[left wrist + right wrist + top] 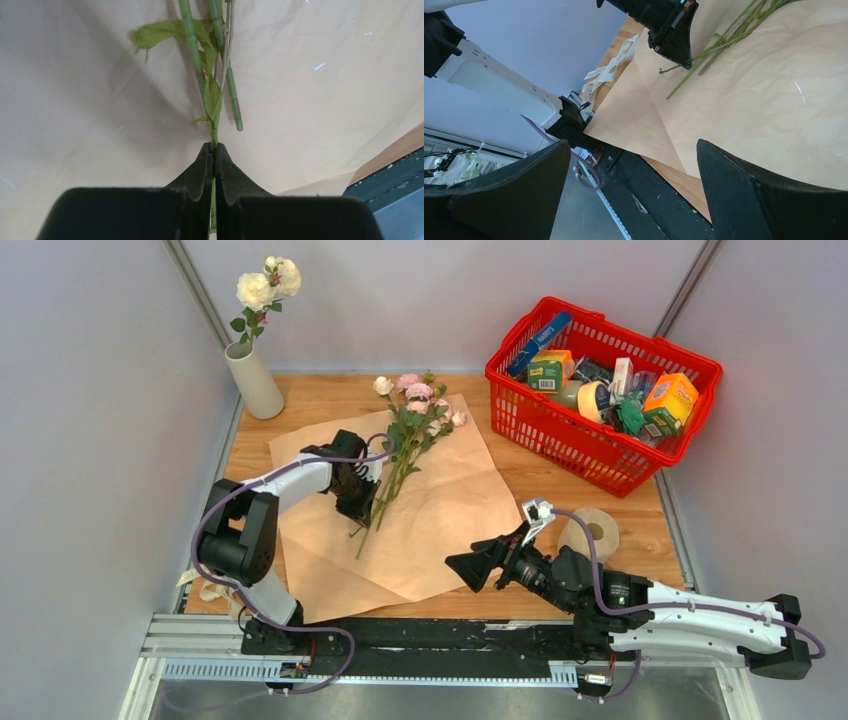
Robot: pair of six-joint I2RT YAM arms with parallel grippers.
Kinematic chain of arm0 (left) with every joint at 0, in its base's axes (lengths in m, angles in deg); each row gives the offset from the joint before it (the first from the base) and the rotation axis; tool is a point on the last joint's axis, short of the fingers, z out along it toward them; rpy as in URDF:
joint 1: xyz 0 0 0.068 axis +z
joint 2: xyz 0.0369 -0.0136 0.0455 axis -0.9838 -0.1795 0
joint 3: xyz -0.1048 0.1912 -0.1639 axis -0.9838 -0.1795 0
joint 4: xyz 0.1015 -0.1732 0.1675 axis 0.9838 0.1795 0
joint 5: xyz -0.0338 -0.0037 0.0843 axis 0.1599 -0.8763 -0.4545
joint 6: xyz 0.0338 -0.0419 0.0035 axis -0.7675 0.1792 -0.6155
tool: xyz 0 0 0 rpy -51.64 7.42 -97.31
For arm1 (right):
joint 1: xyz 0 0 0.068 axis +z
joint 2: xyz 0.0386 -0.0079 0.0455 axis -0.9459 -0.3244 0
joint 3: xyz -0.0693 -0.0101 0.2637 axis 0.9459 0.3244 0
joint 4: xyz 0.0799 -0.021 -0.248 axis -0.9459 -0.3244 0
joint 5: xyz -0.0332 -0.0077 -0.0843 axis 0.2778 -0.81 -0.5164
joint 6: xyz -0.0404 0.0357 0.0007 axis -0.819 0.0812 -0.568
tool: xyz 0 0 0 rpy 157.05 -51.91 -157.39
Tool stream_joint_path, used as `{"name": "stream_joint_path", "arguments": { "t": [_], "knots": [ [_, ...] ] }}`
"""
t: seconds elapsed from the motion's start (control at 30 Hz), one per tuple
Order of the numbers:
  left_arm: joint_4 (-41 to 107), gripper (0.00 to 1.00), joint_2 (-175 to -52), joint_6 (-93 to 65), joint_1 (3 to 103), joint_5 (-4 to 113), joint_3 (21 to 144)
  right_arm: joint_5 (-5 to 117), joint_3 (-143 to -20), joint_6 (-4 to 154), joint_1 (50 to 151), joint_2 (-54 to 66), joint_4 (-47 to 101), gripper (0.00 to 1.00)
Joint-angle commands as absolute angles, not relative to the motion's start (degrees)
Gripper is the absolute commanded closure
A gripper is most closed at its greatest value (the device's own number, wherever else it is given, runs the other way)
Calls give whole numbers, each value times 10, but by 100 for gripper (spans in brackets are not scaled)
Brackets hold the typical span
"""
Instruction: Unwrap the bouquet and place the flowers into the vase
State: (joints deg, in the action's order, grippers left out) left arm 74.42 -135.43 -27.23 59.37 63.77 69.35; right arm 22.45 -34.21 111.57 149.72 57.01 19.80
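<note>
Sheet of peach-tan wrapping paper (440, 510) lies spread flat on the wooden table (320, 395). Bunch of pink and cream roses with long thin green stems (412, 425) lies on the paper, heads toward the far edge, stem ends toward the near left. Left pincer (356, 492) is down at the stems, pressed together and pinching one thin green stem (214, 134) between its tips; the other stems lie just beside it on the paper. Right pincer (468, 566) is spread wide with nothing in it, over the near right edge of the paper, well apart from the roses. Tall off-white cylinder vase (255, 380) stands upright at the far left corner of the table, off the paper, with cream roses (268, 282) in it. Red plastic basket (560, 435) full of small packages sits far right. Tan tape roll (592, 532) lies near the right arm. Cream ribbon (611, 67) lies at the near left table edge.
</note>
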Motion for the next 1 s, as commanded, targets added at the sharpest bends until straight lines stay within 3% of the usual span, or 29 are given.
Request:
{"name": "stream_joint_path", "arguments": {
  "t": [0.0,0.43,0.77,0.97],
  "knots": [
    [757,100,-1276,-261,590,659,690,218,-338,1122,1496,572,220,0],
    [742,100,-1149,-196,590,720,643,215,-339,1138,1496,530,239,0],
    [652,100,-1121,-115,591,732,563,100,-350,1126,1482,412,347,0],
    [598,100,-1108,-64,590,796,547,234,-398,1135,1371,297,413,11]
  ]
}}
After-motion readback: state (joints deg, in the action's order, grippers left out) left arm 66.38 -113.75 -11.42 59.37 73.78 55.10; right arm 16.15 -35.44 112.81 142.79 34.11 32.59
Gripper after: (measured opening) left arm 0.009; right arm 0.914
